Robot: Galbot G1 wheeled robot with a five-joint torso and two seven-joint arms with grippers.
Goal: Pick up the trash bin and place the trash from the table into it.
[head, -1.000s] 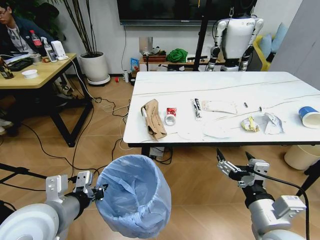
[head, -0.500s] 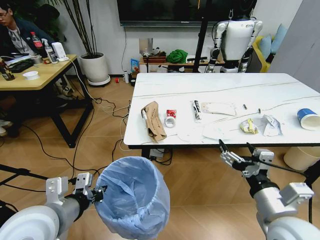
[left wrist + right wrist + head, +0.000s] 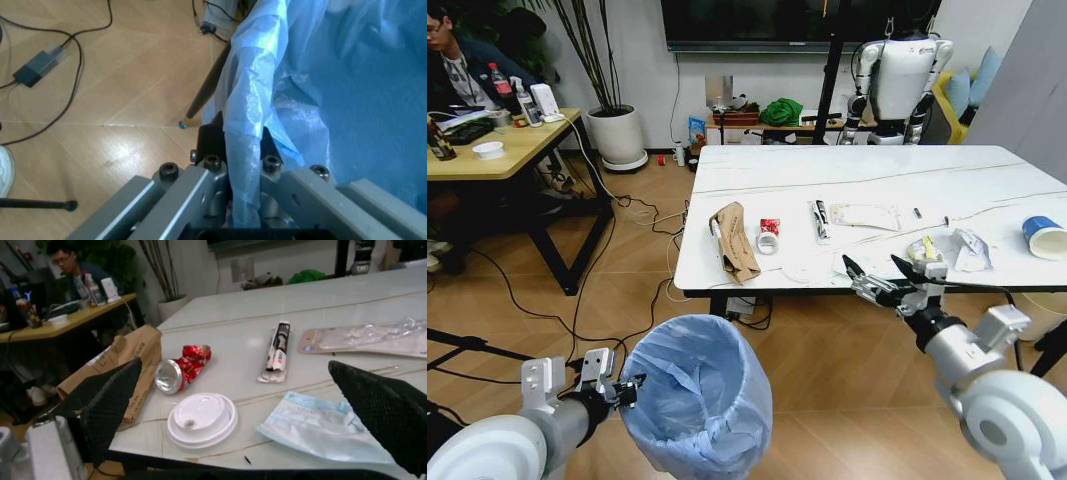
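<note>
The trash bin (image 3: 697, 400), lined with a crinkly light-blue bag (image 3: 333, 75), hangs low at the front left. My left gripper (image 3: 622, 388) is shut on its rim (image 3: 243, 145). My right gripper (image 3: 882, 275) is open at the front edge of the white table (image 3: 877, 170), just over a pale-blue face mask (image 3: 320, 427); its black fingers (image 3: 107, 400) are spread wide. The trash lies on the table: torn brown cardboard (image 3: 734, 240), a crushed red can (image 3: 769, 233), a white lid (image 3: 202, 420), a stick wrapper (image 3: 820, 218), a clear plastic pack (image 3: 867, 215), a yellowish wrapper (image 3: 924, 250), crumpled white paper (image 3: 972, 248) and a blue-and-white cup (image 3: 1044, 235).
A plain cream bin (image 3: 1027, 310) stands under the table's right end. A wooden desk (image 3: 497, 150) is at the left, with cables (image 3: 577, 310) across the wooden floor. A white humanoid robot (image 3: 897, 75) and a potted plant (image 3: 617, 135) stand by the back wall.
My right gripper has risen and moved forward and left, from below the table's edge to level with its front edge. The left gripper still holds the bin, slightly lower.
</note>
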